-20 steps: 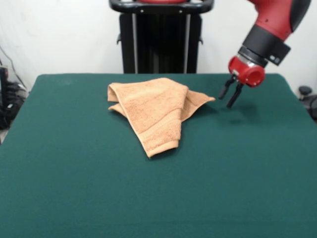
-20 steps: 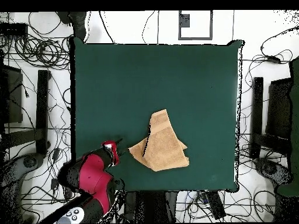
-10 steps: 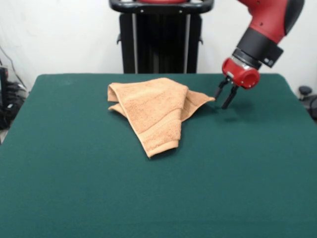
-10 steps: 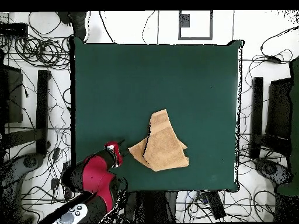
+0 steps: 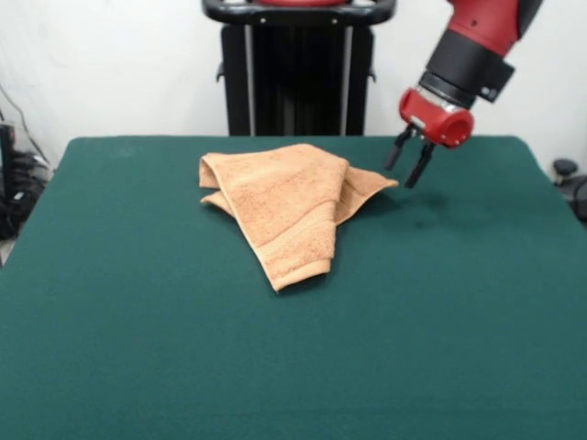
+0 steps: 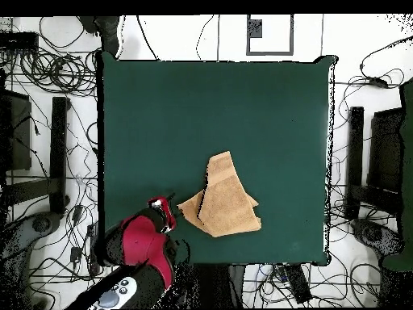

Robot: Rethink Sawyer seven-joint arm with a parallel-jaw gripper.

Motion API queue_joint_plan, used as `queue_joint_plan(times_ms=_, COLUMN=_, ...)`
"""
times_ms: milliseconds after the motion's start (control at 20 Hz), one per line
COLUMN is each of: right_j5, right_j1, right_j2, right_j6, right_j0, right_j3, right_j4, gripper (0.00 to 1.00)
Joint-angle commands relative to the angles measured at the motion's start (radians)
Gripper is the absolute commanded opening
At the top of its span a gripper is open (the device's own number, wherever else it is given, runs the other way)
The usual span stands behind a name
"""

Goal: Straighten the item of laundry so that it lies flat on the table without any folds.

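the towel (image 5: 284, 206) lies crumpled on the table (image 5: 138, 348), folded over itself into a rough wedge, toward the table's far half and roughly midway between its side edges in the front view. one pointed corner (image 5: 387, 182) sticks out from the heap, a thin flap with its tip raised off the felt. the gripper (image 5: 406, 165) hangs just beside that corner, slightly above it and not touching the cloth, its two dark fingers (image 5: 419, 169) spread apart with nothing between them. the towel's long axis runs from that pointed corner across to the rounded fold at the opposite end of the heap, with another lobe drooping toward the table's near edge. in the overhead view the gripper (image 6: 165, 206) sits close to the corner of the towel (image 6: 222, 202) nearest it, so the whole heap lies away from the gripper along that axis. my judgement: the coming move turns on this corner, since it is the closest free edge to pinch and draw outward, away from the heap.
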Motion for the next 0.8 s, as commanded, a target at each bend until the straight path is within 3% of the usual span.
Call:
queue_joint_plan(times_ms=50, right_j5=0.124, right_j1=0.010, right_j2=0.153, right_j6=-0.044, right_j0=-0.005, right_j3=-0.069, right_j4=-0.071, gripper=1.00)
queue_joint_plan(times_ms=800, right_j5=0.077, right_j1=0.071, right_j2=0.150, right_j6=0.013, right_j0=-0.019, right_j3=-0.116, right_j4=-0.095, gripper=1.00)
